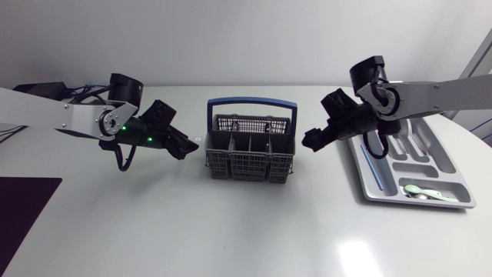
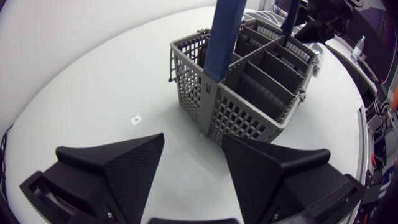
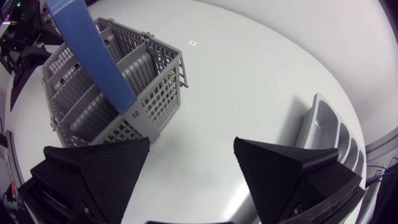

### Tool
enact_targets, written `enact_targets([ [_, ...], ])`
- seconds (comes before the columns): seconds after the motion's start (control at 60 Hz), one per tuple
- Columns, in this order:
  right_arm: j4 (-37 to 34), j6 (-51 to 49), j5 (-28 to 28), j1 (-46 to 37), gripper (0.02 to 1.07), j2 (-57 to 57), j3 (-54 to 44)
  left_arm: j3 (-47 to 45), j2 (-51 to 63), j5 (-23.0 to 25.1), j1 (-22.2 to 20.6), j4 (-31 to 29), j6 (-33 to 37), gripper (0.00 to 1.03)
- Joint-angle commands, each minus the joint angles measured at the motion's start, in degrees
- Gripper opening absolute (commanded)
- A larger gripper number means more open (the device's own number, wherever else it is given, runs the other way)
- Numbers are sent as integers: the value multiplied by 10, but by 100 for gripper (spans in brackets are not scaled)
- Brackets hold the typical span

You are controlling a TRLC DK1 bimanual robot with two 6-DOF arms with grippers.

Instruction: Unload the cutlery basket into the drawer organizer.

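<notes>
One grey cutlery basket (image 1: 250,158) stands mid-bench, its blue handle (image 1: 252,101) arched upright over it. From both wrist views its compartments look bare. Two grippers flank it. The left gripper (image 1: 183,148) hangs just off the basket's left wall, fingers spread with nothing between them. The right gripper (image 1: 310,143) hovers just off the right wall, also spread wide and holding nothing. Neither touches the basket.

One drawer organizer (image 3: 314,124) lies to the right of the basket, beyond the right gripper and close to the bench (image 1: 231,223) edge. In it there's one long blue stick (image 1: 372,165) in the slot nearest the basket, one pale green spoon (image 1: 419,190) at the near end, and silver pieces too small to count.

In front of the basket is a broad stretch of open bench. Far to its left, one dark mat (image 1: 23,208) sits at the bench edge. One small white tag (image 2: 136,118) lies just left of the basket.
</notes>
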Motion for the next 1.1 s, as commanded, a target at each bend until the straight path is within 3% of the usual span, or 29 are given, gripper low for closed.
enact_targets([
  [0.0, 2, 35, 1, 17, 99, 25, 24, 17, 16, 9, -8, -7, -11, 66],
  [0.333, -1, 45, 4, 65, 99, 56, 47, 12, 16, 53, -19, -10, -6, 66],
  [0.767, -17, 58, 25, 126, 99, 81, 86, -32, -35, 64, 20, -31, 21, 66],
  [1.083, -24, 60, 40, 124, 99, 104, 115, -47, -48, 66, 18, -31, 23, 66],
])
